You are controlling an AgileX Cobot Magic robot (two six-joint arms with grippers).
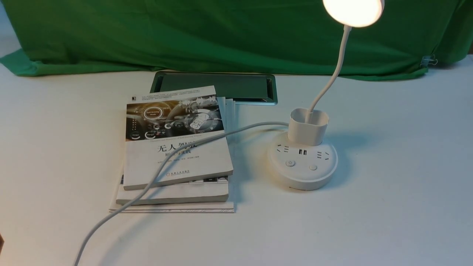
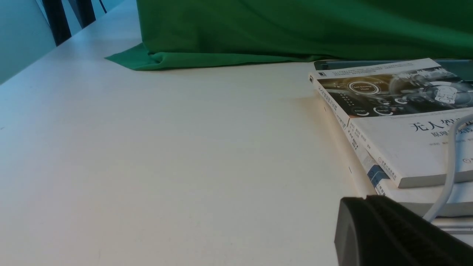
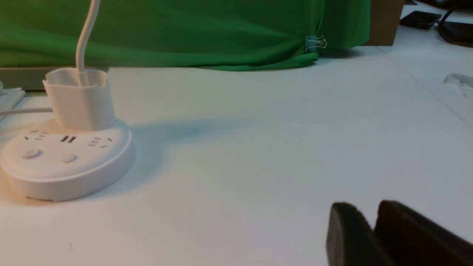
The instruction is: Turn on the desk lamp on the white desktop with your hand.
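The desk lamp (image 1: 303,159) stands right of centre on the white desktop (image 1: 388,221). Its round head (image 1: 353,11) glows brightly at the top of the front view, above the bendy neck and cup holder. Two buttons sit on the puck base. The lamp's base also shows in the right wrist view (image 3: 66,162). My right gripper (image 3: 366,208) is part open and empty, low over the desktop, well apart from the base. My left gripper (image 2: 365,198) is shut and empty, beside the books. Neither gripper shows in the front view.
A stack of books (image 1: 177,147) lies left of the lamp, with the grey cable (image 1: 147,184) draped over it. A grey metal-framed panel (image 1: 221,87) lies behind the books. A green cloth (image 1: 221,33) hangs along the back. A binder clip (image 3: 314,43) holds its corner.
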